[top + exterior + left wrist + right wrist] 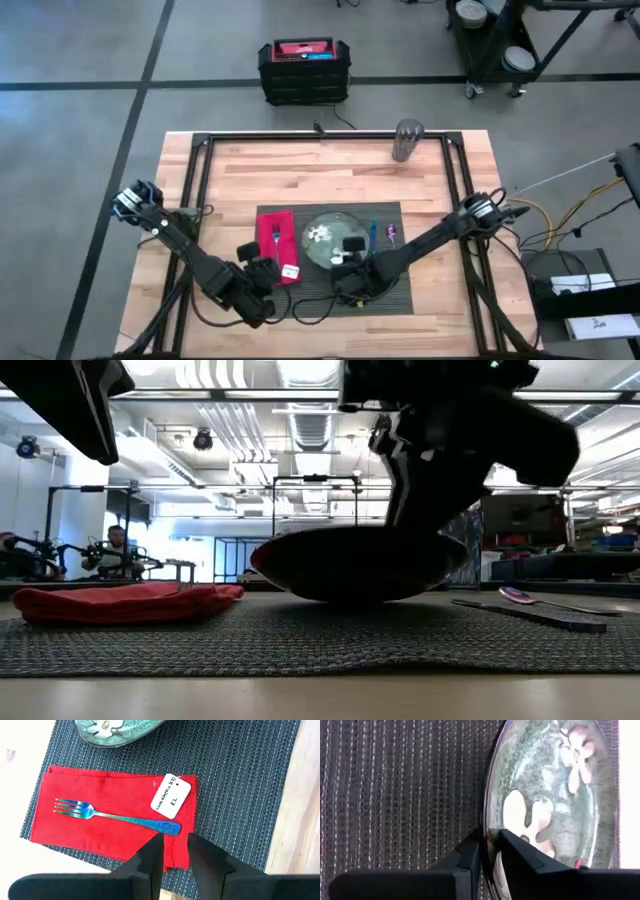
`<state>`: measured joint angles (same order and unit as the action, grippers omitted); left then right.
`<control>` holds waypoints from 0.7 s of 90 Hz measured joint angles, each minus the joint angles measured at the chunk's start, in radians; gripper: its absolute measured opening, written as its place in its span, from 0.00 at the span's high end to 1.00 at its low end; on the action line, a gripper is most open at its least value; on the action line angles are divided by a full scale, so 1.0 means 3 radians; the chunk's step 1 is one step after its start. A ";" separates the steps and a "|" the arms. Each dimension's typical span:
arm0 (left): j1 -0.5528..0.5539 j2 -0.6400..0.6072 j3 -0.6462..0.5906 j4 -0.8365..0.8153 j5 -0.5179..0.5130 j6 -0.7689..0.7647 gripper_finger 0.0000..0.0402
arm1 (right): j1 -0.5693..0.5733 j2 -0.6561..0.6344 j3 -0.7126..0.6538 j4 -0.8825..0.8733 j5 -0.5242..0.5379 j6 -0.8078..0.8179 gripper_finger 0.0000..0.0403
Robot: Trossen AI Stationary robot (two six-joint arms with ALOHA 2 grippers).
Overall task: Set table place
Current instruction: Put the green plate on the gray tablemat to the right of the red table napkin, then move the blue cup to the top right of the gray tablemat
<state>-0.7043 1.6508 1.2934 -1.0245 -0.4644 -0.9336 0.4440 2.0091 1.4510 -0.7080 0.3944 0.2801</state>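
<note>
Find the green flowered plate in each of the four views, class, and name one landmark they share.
High view: plate, centre of the grey placemat.
Low view: plate, dark, mid-picture on the mat.
Left wrist view: plate, beyond the red napkin.
Right wrist view: plate, rim between right gripper fingers.
Shared landmark: the placemat.

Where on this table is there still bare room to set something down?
The widest bare patch on the table lies between the metal cup and the placemat's far edge. The placemat is crowded: napkin with fork, plate pinched by the right claw, utensils beside.
</note>
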 joint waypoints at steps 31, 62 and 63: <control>-0.0003 0.0001 -0.0001 0.0011 0.0003 0.0016 0.81 | -0.0011 0.0175 -0.0003 0.0294 -0.0295 -0.0012 0.73; -0.0003 0.0001 -0.0001 0.0023 0.0005 0.0026 0.81 | -0.0083 -0.0553 0.0218 -0.0643 -0.0454 -0.0156 0.52; -0.0003 0.0001 -0.0001 0.0023 0.0006 0.0026 0.81 | -0.0087 -0.0600 0.0218 -0.0665 -0.0451 -0.0160 0.52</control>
<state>-0.7052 1.6512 1.2930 -1.0176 -0.4627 -0.9257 0.4178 1.8291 1.5164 -0.9075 0.2590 0.2319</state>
